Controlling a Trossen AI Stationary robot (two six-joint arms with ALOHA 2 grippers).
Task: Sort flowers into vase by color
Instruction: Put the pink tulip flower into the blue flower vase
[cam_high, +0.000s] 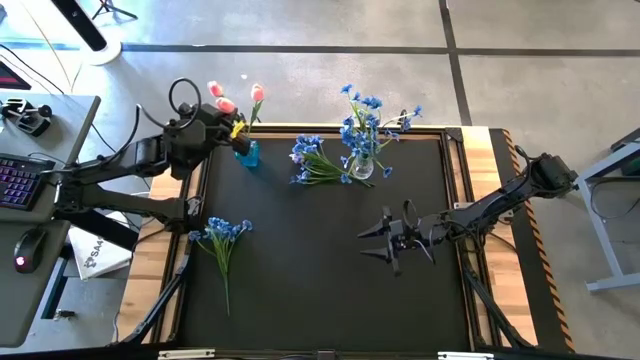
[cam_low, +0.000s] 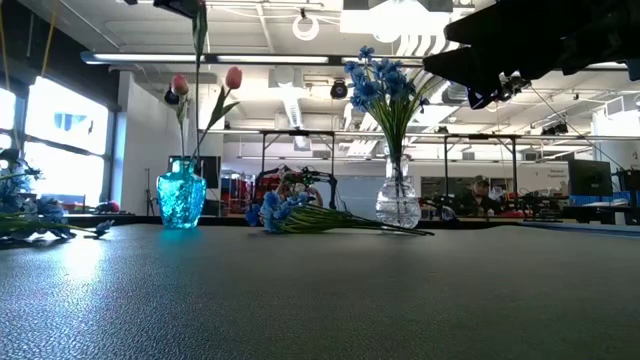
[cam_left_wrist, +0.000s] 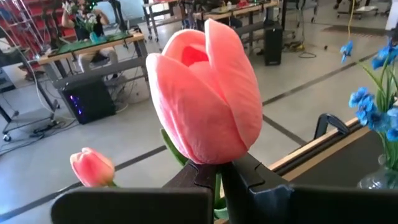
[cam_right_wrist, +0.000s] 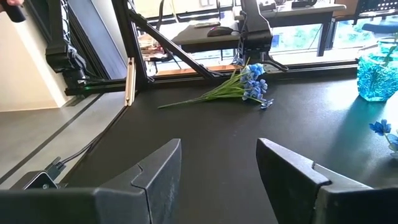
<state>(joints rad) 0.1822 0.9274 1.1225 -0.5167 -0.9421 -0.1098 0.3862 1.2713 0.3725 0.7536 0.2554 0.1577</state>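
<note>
My left gripper (cam_left_wrist: 217, 186) is shut on a pink-orange tulip (cam_left_wrist: 205, 93) above the teal glass vase (cam_high: 246, 153) at the table's far left. Two more tulips (cam_low: 233, 77) stand in that vase (cam_low: 181, 200). A clear vase (cam_high: 362, 166) at the far middle holds blue blossoms (cam_low: 385, 85). One blue bunch (cam_high: 315, 160) lies flat on the mat beside it, and another (cam_high: 222, 235) lies near the left edge. My right gripper (cam_right_wrist: 217, 180) is open and hovers over the mat right of centre (cam_high: 385, 242), touching nothing. My left gripper pinches the tulip's stem (cam_left_wrist: 216, 183) between its two fingers, right under the bloom. The bloom stands upright just beyond the fingertips. The tulip is lifted, and its stem (cam_low: 199, 40) hangs down toward the teal vase's mouth; where its lower end sits I cannot tell.
The black mat (cam_high: 300, 290) is bare across its near half, except for the stems of the left blue bunch. Wooden borders (cam_high: 500, 200) run along both sides. A desk with keyboard and mouse (cam_high: 20, 180) stands left of the table. A person (cam_low: 480, 192) sits in the room far behind.
</note>
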